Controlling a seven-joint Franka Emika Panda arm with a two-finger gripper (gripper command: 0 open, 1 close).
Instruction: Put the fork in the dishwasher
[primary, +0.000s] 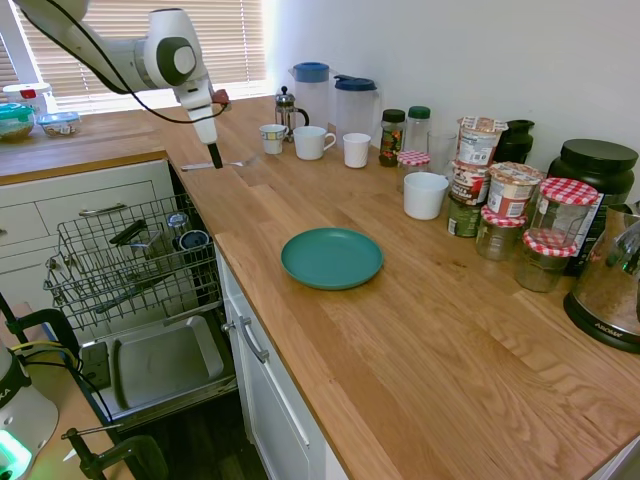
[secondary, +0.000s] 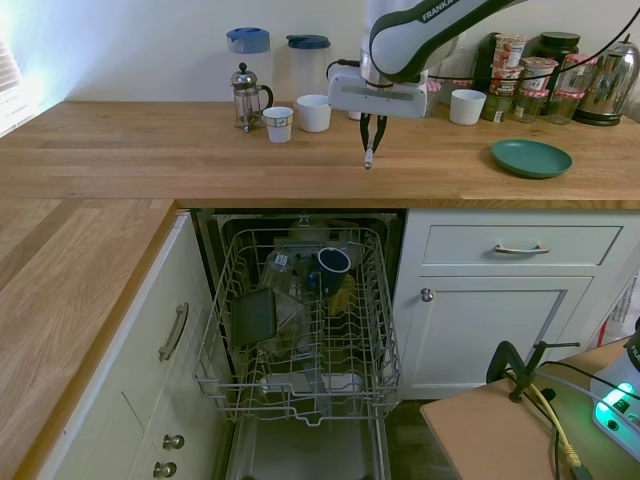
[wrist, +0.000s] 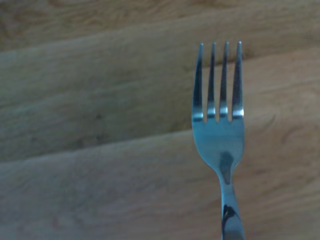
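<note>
My gripper (primary: 214, 158) is shut on the middle of the fork (primary: 232, 162), a slim silver one that it holds level, lifted a little above the wooden counter (primary: 400, 330). From the other side the gripper (secondary: 369, 140) hangs over the counter's front strip, and the fork (secondary: 368, 157) shows end-on below the fingers. The fork's tines (wrist: 218, 85) appear sharp against wood grain in the wrist view. The dishwasher stands open below the counter, its wire rack (primary: 100, 285) (secondary: 225, 345) pulled out over the lowered grey door panel (primary: 160, 362).
Dark utensils, a cup (secondary: 333, 262) and other dishes fill the rack. A teal plate (primary: 332, 257) lies mid-counter. A French press (primary: 287, 108), white mugs (primary: 311, 142), jugs and several jars (primary: 500, 200) line the wall. White drawers (primary: 85, 205) flank the dishwasher.
</note>
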